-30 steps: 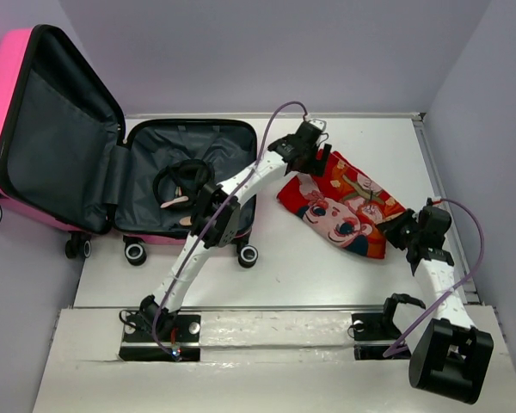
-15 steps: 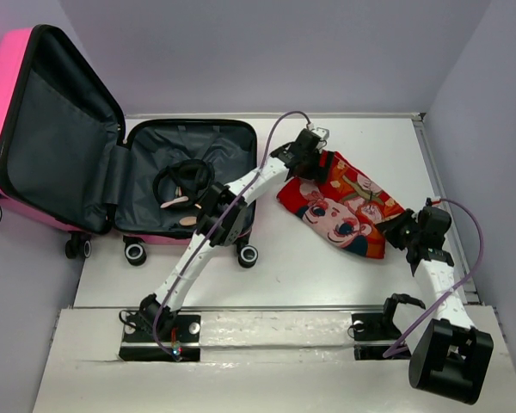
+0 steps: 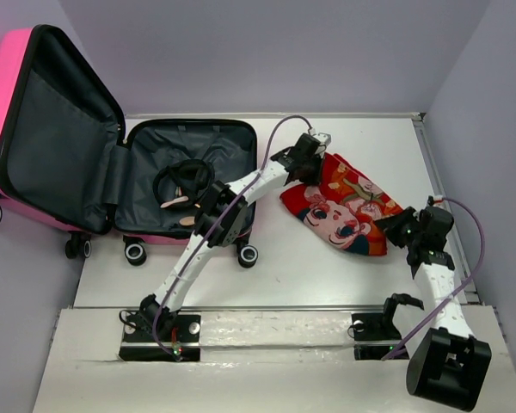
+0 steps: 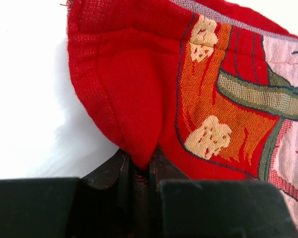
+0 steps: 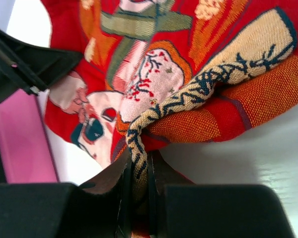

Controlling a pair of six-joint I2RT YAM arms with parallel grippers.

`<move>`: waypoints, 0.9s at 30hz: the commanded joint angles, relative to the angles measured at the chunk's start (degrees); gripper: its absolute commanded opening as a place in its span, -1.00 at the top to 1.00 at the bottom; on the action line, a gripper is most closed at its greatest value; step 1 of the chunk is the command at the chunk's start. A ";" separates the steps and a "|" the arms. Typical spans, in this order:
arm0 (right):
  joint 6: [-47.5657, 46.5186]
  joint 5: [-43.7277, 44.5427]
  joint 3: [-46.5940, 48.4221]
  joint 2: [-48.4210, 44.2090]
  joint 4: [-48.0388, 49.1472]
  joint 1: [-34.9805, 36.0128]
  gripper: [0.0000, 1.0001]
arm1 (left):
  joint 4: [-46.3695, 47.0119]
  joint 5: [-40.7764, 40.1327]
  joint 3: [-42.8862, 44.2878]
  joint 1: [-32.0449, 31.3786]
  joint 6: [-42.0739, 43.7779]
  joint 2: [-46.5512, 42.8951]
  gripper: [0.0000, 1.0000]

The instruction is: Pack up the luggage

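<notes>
The pink luggage (image 3: 9, 77) lies open at the left, its lid standing up and its dark grey lined tray (image 3: 215, 142) flat on the table. A red cartoon-face cloth (image 3: 340, 206) lies on the table to the right of it. My left gripper (image 3: 308, 163) is shut on the cloth's left edge (image 4: 139, 148), red fabric pinched between the jaws. My right gripper (image 3: 404, 229) is shut on the cloth's near right edge (image 5: 139, 158), a patterned fold caught between the jaws. In the right wrist view the pink luggage (image 5: 20, 139) shows at the left.
A black strappy item with pale pieces (image 3: 181, 185) lies inside the luggage tray. Caster wheels (image 3: 247, 255) stick out at the tray's near edge. Lilac walls close the table at the back and right (image 3: 482, 129). The arm bases (image 3: 159, 327) stand at the near edge.
My left gripper moved down onto the cloth's left edge and shut on it. The right gripper kept its grip and hardly moved.
</notes>
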 commanded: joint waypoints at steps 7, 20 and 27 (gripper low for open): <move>1.52 -9.55 12.18 -8.09 -1.51 0.01 0.86 | 2.70 3.61 -6.65 -1.36 -3.06 -22.02 0.88; 6.26 -1.12 34.94 12.72 8.07 29.96 0.86 | -1.35 -3.77 -19.63 17.26 -3.33 -47.41 0.88; 1.70 2.14 57.51 41.10 11.41 47.63 0.86 | 1.20 -13.87 -41.51 35.71 -3.94 -63.06 0.89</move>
